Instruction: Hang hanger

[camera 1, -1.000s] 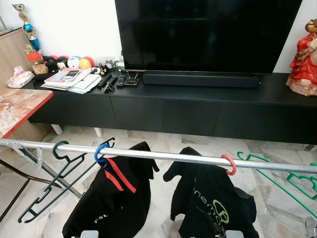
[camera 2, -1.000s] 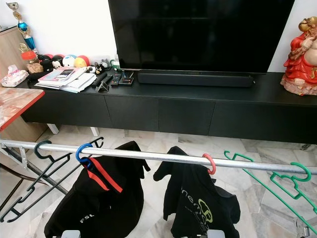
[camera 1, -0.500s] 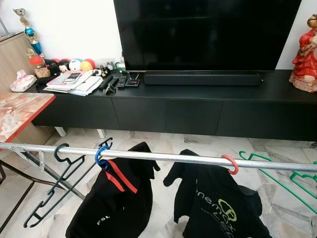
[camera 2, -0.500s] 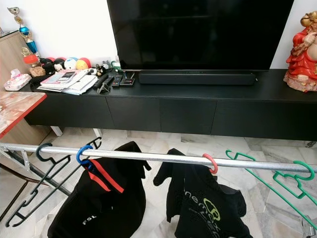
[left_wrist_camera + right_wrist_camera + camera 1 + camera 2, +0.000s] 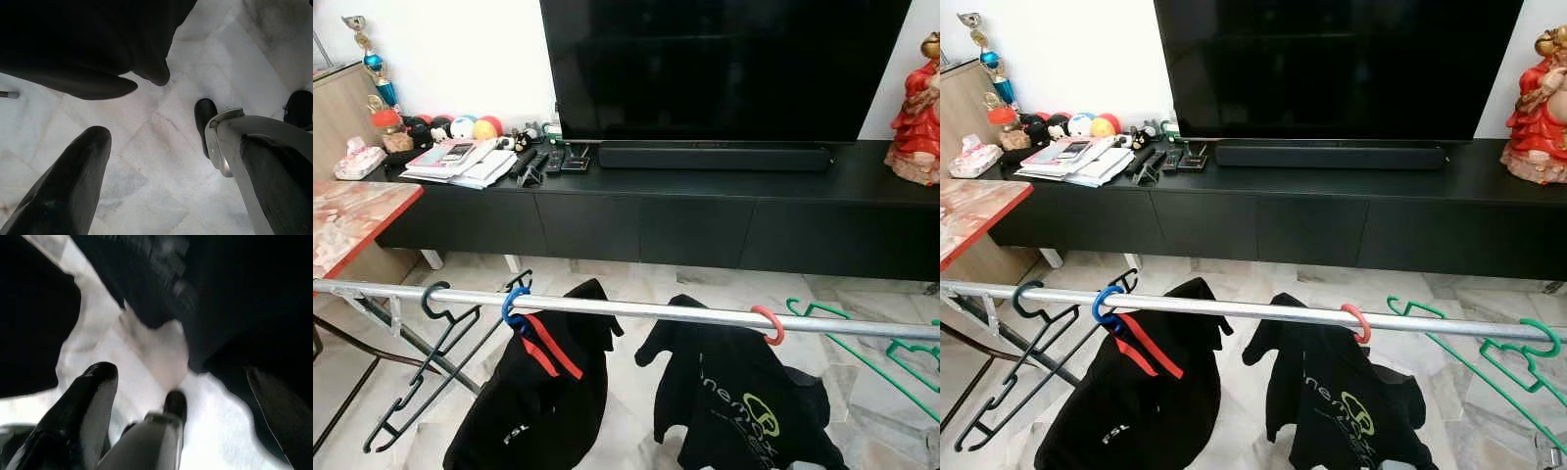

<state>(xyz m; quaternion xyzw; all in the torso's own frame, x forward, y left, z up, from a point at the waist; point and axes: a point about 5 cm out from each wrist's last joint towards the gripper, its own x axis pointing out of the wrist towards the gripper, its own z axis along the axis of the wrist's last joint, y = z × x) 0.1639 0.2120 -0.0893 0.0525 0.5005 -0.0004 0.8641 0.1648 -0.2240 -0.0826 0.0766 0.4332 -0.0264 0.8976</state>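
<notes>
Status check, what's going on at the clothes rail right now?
Left pincer and right pincer open, low over floor. Two shirts on hangers and spare hangers on rail. Nothing blocking.

Long glossy black claw fingers (image 5: 68,191), silver leg (image 5: 254,142)

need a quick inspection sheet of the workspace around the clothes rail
surface: metal rail runs across the foreground above a marble floor.
job's things: black hanger and blue hanger with a black shirt hang on the rail's left part; red hanger holds a second black shirt; green hangers hang at the right end.
clutter: papers, remotes and toy balls on the TV console.
grippers: left tool and right tool open, holding nothing, pointing at the floor.
cables: nothing seen.
surroundings: television, soundbar, red figurine, trophy, red-edged table.
</notes>
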